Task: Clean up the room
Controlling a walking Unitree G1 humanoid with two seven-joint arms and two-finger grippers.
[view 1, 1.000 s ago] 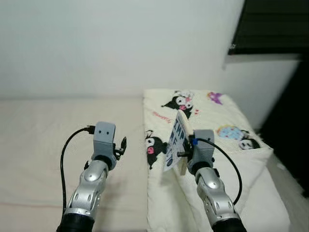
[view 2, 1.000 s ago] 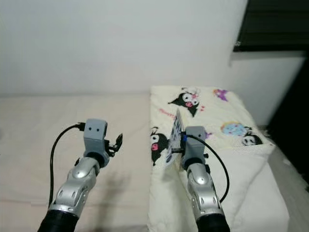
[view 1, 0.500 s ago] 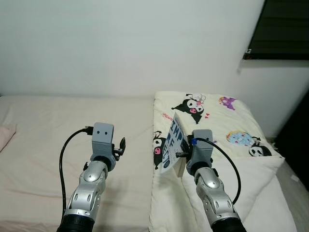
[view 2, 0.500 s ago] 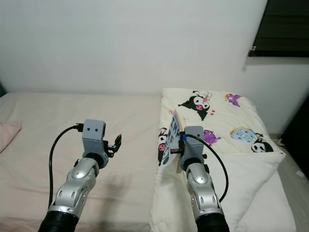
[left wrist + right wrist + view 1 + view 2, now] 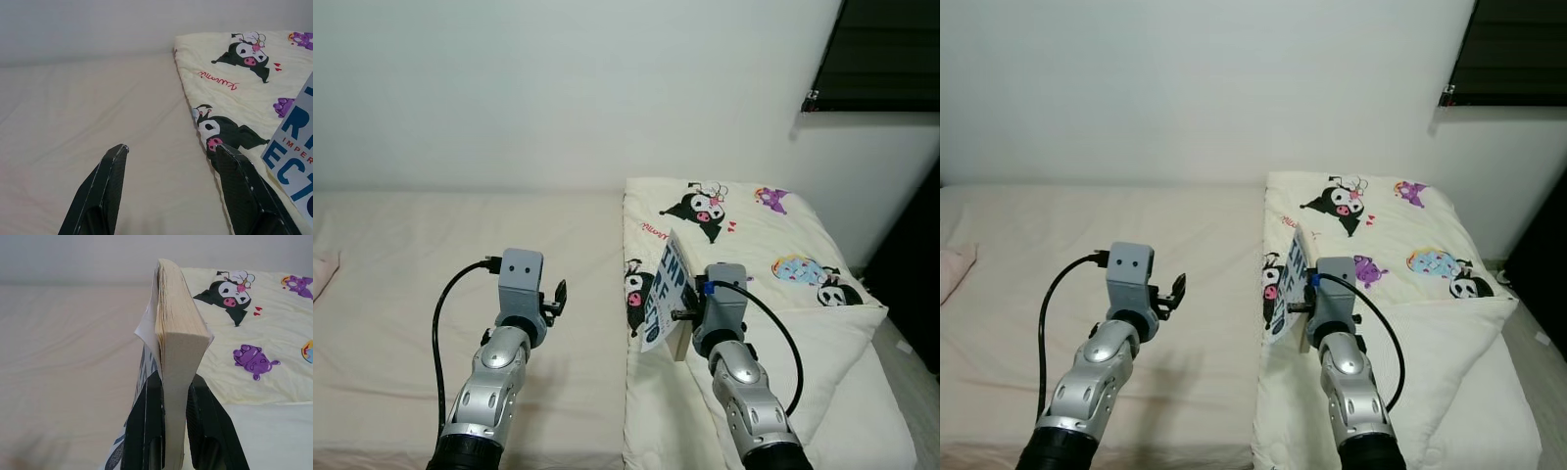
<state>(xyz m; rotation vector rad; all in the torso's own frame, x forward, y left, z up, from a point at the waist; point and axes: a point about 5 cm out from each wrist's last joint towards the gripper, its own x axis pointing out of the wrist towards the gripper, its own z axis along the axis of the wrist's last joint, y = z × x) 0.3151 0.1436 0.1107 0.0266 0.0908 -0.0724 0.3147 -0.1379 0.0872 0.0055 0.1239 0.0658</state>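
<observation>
White-walled room, cream bed [image 5: 401, 284], cartoon-print quilt [image 5: 764, 245] at right; right tool [image 5: 168, 431] clamped on book [image 5: 178, 342], left tool [image 5: 168, 188] spread apart.

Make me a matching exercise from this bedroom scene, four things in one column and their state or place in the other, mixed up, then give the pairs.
Column one
1. left gripper
2. right gripper
3. book
4. cartoon blanket

Column two
A. spread over the bed's right side
B. open, over the bare beige sheet
C. shut on something
D. held upright, edge-on

Pairs: 1-B, 2-C, 3-D, 4-A
</observation>
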